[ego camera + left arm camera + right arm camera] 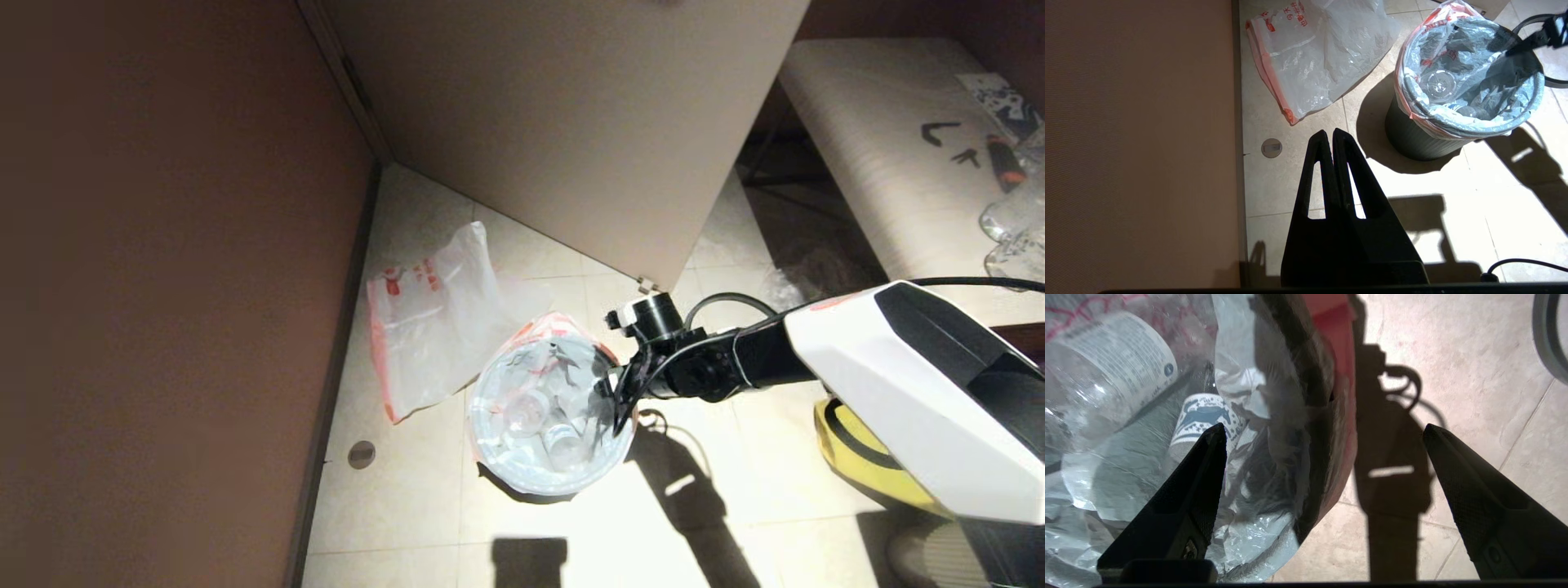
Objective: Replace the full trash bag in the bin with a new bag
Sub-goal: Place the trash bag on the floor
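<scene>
**Right claw spread over the bin's rim, full bag not yet pulled**

Head view: right gripper (614, 402) at the bin (522, 488), over its rim on the side facing the yellow tote (857, 457). Full trash bag (545, 408) seated inside the bin, bottles showing through the film. New bag (433, 327) flat on the floor just beside the bin, toward the brown wall (163, 286).

Left wrist view: left gripper (1332, 136) clenched on nothing, hanging well apart from the bin (1412, 143), apparently parked.

Right wrist view: right gripper (1325, 430) released wide, one finger above the bag's contents, the other outside the bin, rim and folded-over pink trim between them.

Judged step: opening grab on the full bag's edge. Next move calls for lowering onto the film, pinching only plastic, not the rim ring, then lifting.
</scene>
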